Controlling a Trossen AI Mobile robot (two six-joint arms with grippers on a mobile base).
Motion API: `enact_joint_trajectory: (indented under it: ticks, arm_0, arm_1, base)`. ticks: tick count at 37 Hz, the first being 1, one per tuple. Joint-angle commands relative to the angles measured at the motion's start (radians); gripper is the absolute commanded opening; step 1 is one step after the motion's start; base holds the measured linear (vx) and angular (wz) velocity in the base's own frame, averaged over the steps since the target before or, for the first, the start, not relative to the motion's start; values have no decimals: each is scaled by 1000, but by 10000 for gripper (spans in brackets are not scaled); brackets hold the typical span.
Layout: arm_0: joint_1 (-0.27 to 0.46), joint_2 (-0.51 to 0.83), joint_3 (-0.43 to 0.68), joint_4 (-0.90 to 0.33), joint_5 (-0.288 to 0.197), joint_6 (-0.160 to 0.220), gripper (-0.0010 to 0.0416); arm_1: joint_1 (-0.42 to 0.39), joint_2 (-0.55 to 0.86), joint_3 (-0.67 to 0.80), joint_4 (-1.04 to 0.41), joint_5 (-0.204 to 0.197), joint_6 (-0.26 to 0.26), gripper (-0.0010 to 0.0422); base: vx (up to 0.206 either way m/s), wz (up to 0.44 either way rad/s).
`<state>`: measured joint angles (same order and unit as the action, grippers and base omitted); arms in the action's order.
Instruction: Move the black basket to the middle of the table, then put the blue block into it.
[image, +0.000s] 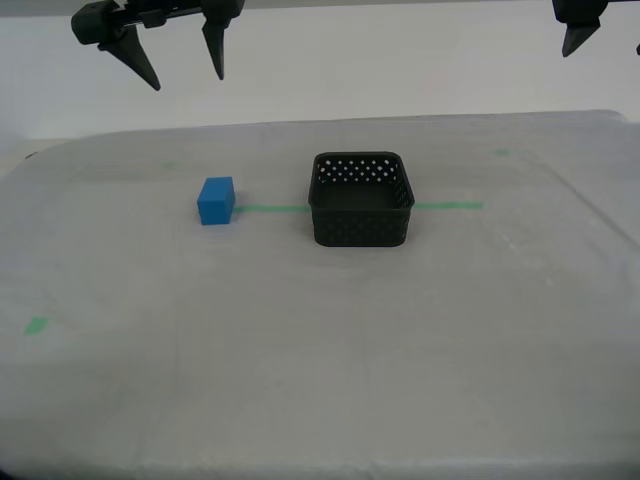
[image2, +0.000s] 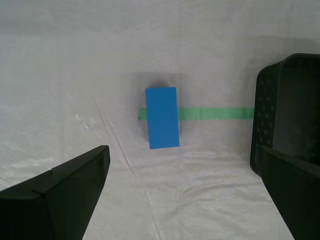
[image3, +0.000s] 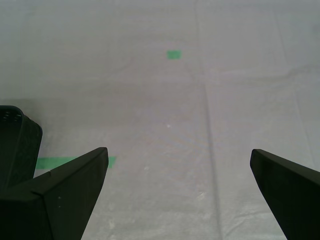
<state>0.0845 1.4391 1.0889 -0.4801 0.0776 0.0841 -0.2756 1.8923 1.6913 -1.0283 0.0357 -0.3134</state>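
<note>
Exterior view: the black basket (image: 361, 199) stands upright on the tabletop (image: 320, 380), roughly central, astride the green tape line (image: 272, 209). The blue block (image: 216, 200) sits at the basket's 9 o'clock, near it but apart, resting on the end of the same tape line. By its placement, the basket appears already at the middle of the tabletop; the block is not yet inside it.

Second wrist view: my second gripper (image2: 182, 192) hangs well above the block (image2: 162, 117), jaws wide apart and holding nothing. The block lies ahead of the gap between the fingertips, with the tape (image2: 216, 113) running from it to the basket (image2: 287, 110). This places the gripper for a descent on the block, which I judge to be the step in hand. In the exterior view this gripper (image: 185, 68) shows at the upper edge, above and behind the block.

First wrist view: my first gripper (image3: 179, 187) also hangs high, jaws apart and empty, over bare cloth. A corner of the basket (image3: 17, 145) shows at one side, and a small green mark (image3: 173, 54) lies beyond. It is held clear of the work.

Risk noted: the block's nearness to the basket wall leaves limited room for the jaw on that side.
</note>
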Motion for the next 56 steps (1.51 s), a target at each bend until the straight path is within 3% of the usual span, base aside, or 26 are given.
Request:
enact_joint_trajectory:
  ticks: [1,20,29,56]
  arm_0:
    - [0,0,0,2,3,1,399]
    - [0,0,0,2,3,1,399]
    - [0,0,0,2,3,1,398]
    - [0,0,0,2,3,1,399]
  arm_1:
    - [-1,0,0,-3,-2,-4,393]
    - [-3,0,0,-5,-28,-2,398]
    - [-15,0,-3,-3,-66,-6,402]
    - [-23,99,-9,61,-54,-34,401]
  base:
    - [0,0]
    - [0,0]
    - [0,0]
    - [0,0]
